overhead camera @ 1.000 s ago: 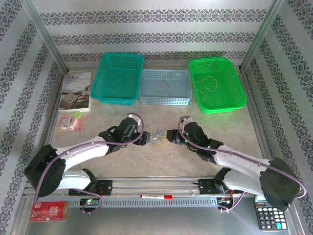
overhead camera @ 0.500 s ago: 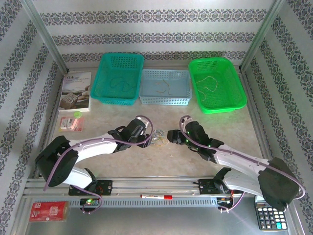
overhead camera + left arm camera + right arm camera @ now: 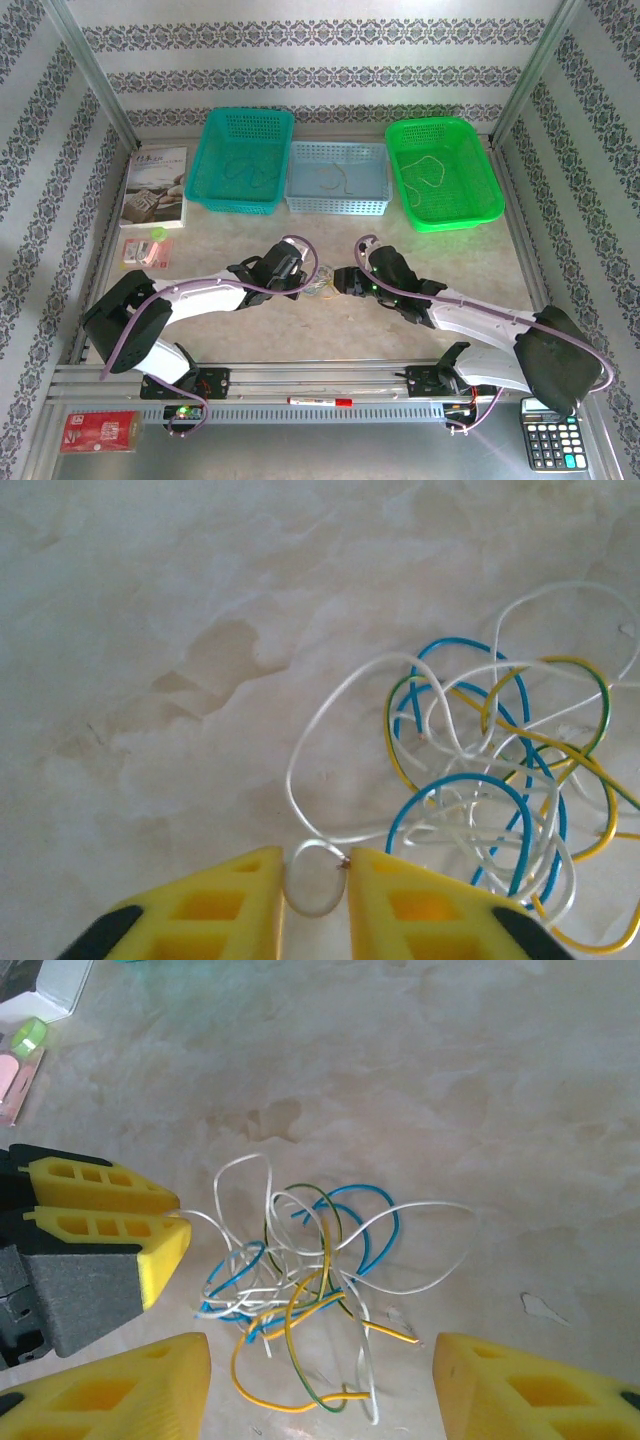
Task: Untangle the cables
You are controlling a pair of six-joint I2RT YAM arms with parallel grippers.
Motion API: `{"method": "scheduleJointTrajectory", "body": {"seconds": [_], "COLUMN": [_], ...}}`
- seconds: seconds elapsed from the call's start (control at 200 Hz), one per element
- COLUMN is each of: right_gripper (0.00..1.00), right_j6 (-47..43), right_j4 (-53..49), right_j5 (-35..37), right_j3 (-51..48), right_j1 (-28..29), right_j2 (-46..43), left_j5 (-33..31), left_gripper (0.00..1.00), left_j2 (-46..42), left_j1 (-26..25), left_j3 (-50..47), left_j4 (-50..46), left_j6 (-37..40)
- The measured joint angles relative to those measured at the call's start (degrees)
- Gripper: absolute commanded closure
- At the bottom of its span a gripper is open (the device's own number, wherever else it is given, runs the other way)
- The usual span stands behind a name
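Between the yellow fingers of the left gripper point(image 3: 315, 865), which are drawn close together, a small end loop of a white strand point(image 3: 318, 898) is nipped at the near edge of the tangle. Just beyond it, the cables point(image 3: 490, 780) are seen lying flat on the table point(image 3: 150, 630) as one loose knot of white, blue and yellow-green curls, midway between the two grippers. On the opposite side of the knot, the right gripper point(image 3: 322, 1352) is spread wide, with nothing taken between its fingers.

The strands are judged to be very light, thin and springy. Their curl is likely to be kept under a pull, and the whole knot is likely to be dragged along when one strand is drawn, unless the rest is pinned. A free end or an outer loop is judged the best hold, although so fine and smooth a wire may slip from the pads if it is taken too near its tip.

Farther out, a teal basket point(image 3: 240, 160), a pale blue basket point(image 3: 338, 205) and a green basket point(image 3: 470, 210) are set in a row at the far side, each with a thin strand lying in it. A booklet point(image 3: 155, 185) and a pink packet point(image 3: 146, 251) are placed to the left, well apart from the knot. Bare table is seen between knot and baskets, so only the two inward-angled arms are judged likely to hinder each other.
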Motion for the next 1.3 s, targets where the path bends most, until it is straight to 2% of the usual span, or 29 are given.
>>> {"method": "scheduleJointTrajectory", "body": {"seconds": [0.06, 0.265, 0.55, 0.899, 1.299], "right_gripper": [0.39, 0.39, 0.39, 0.41, 0.41], "right_j6": [0.0, -0.22, -0.52, -0.66, 0.44], "right_j4": [0.13, 0.31, 2.19, 6.93, 11.78], "right_j5": [-0.2, -0.55, -0.83, -0.72, 0.79], "right_j3": [0.35, 2.03, 5.68, 7.17, 4.81], "right_j1": [0.11, 0.28, 1.99, 2.36, 2.36], "right_j2": [0.5, 2.21, 7.1, 16.2, 21.33], "left_j5": [-0.02, -0.04, 1.38, 5.57, 10.47], "left_gripper": [1.0, 1.0, 1.0, 1.0, 1.0], "left_j2": [0.0, -1.09, -11.69, -20.83, -26.49], "left_j1": [0.0, 0.0, 0.0, 0.0, 0.0], "left_j3": [0.0, 0.0, 1.18, 1.53, 9.55], "left_j4": [0.26, 0.15, -0.59, -0.61, -0.2], "left_j6": [0.09, 0.02, -0.5, -4.87, -9.29]}}
